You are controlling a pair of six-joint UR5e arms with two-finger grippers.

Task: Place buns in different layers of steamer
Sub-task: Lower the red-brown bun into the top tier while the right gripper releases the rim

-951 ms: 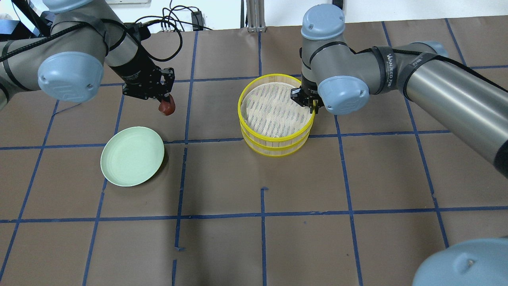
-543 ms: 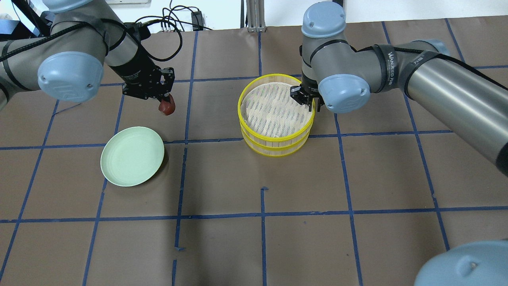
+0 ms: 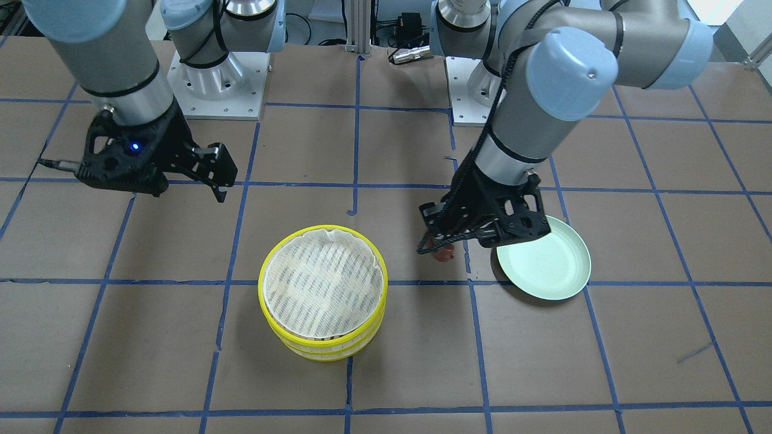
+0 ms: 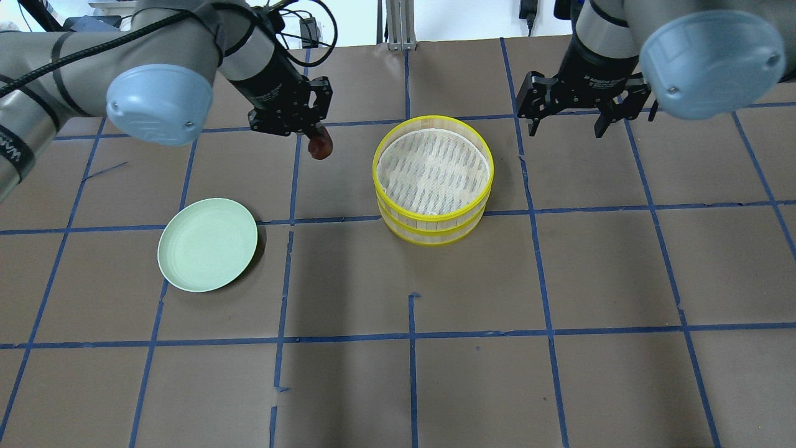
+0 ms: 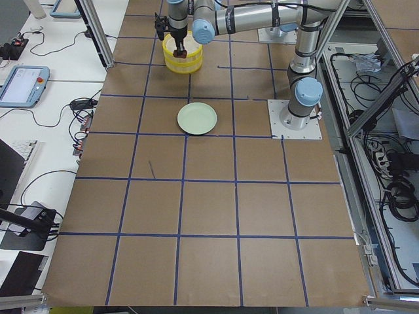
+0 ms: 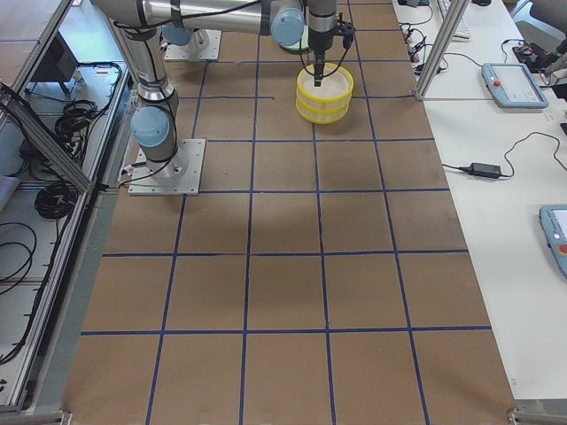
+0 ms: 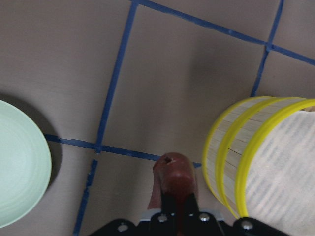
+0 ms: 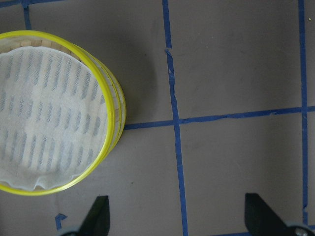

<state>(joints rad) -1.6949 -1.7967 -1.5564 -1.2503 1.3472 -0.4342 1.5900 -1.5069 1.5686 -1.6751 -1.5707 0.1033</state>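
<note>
The two yellow-rimmed steamer layers stand stacked mid-table, and the top cloth liner is bare. My left gripper is shut on the dark red-brown bun and holds it in the air just left of the stack. The left wrist view shows the bun beside the steamer wall. My right gripper is open and empty, behind and to the right of the stack. Its fingertips show wide apart in the right wrist view, next to the steamer. The white bun is not in view.
An empty pale green plate lies front left of the stack, also seen in the front-facing view. In that view the left gripper hangs between the plate and the steamer. Brown paper with blue tape lines covers the table.
My left gripper carried the red-brown bun right, toward the stack. My right gripper left the top layer's rim, moved back and right, and now stands open.
</note>
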